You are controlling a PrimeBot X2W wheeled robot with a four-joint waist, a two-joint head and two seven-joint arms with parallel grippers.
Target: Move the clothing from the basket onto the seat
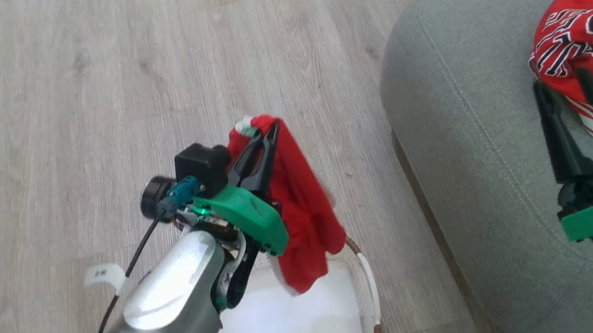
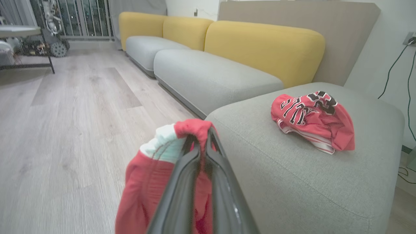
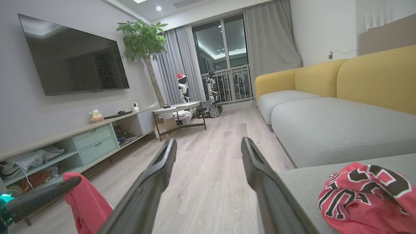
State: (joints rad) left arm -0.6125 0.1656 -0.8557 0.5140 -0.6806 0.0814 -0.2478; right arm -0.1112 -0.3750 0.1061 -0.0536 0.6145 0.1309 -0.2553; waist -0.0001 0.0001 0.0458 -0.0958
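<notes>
Floor (image 1: 89,73): pale wood-look planks running through a living room. The room holds a wall-mounted television (image 3: 74,55), a potted tree (image 3: 143,35), a low cabinet (image 3: 81,136) under the screen, a small table (image 3: 177,109) and curtained glazing (image 3: 224,61) at the far end. A sofa (image 3: 357,74) with yellow backs and grey cushions runs ahead of the right gripper (image 3: 208,140), on its right. The seat (image 1: 466,109), a grey-green cushion with rounded corners and a stitched seam, lies under the right gripper, whose fingers stand wide apart. The jersey (image 1: 589,36), red with black-and-white lettering, lies crumpled on the seat just beyond those fingertips and to their right; contact cannot be determined. The left gripper (image 1: 269,130) is clamped on a red garment (image 1: 302,206), with a white band at the pinch point. The cloth hangs from the tips down past the green gripper body. The basket (image 1: 366,272) stands on the floor below the left gripper, near the seat's edge, and the hanging hem reaches about to its rim. Its white liner (image 1: 283,323) is partly hidden by the left forearm. Ahead and to the right of the left gripper, a strip of open floor separates it from the seat.
</notes>
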